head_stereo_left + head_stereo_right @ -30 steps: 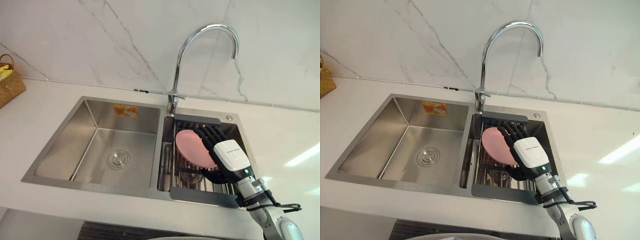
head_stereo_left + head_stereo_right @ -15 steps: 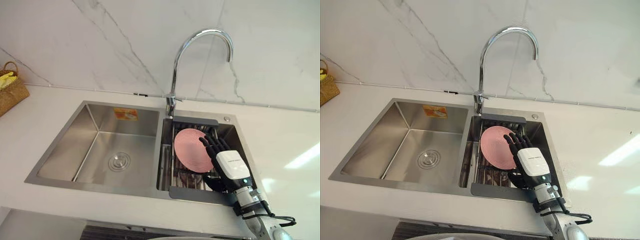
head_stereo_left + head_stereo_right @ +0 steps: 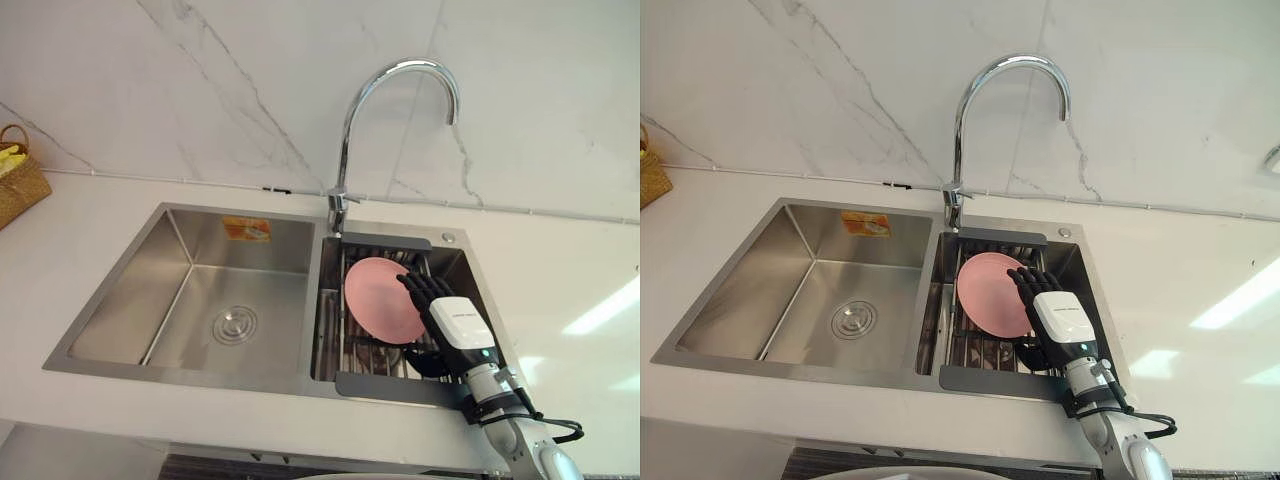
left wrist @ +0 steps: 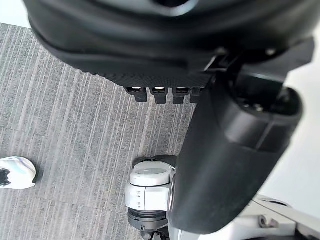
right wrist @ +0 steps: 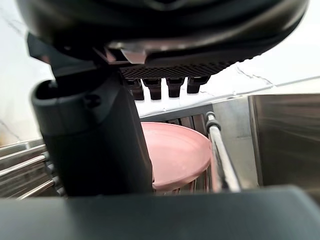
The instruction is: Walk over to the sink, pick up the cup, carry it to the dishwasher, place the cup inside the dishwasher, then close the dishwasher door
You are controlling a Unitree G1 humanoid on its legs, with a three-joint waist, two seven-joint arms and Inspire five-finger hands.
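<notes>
**Right hand spread open beside the pink plate in the sink rack**

We see the right hand coming in from the lower right of the head views and reaching over the right basin. Its dark fingers are stretched out almost straight and hold nothing. The fingertips lie over the right edge of the pink plate, but we cannot tell whether they actually touch it. In the right wrist view the thumb stands apart from the finger row, with the plate just past it. The left hand hangs over grey ribbed flooring, fingers loose and empty.

The plate is what sits at the hand. It is round, smooth and matte, and it leans tilted in the dish rack in the right basin, right of centre in the frame.

The rack has thin metal rods between dark bars at its far and near ends, and the basin walls stand close on either side of it. The left basin of the sink gives open room around a round drain, with a small sticker on its back wall. The steel is brushed and the corners are square.

A polished, arched faucet rises just behind the rack, its spout curving over the right basin. A wide white countertop surrounds the sink, backed by a veined marble wall. A wicker basket sits at the left edge, well apart.
</notes>
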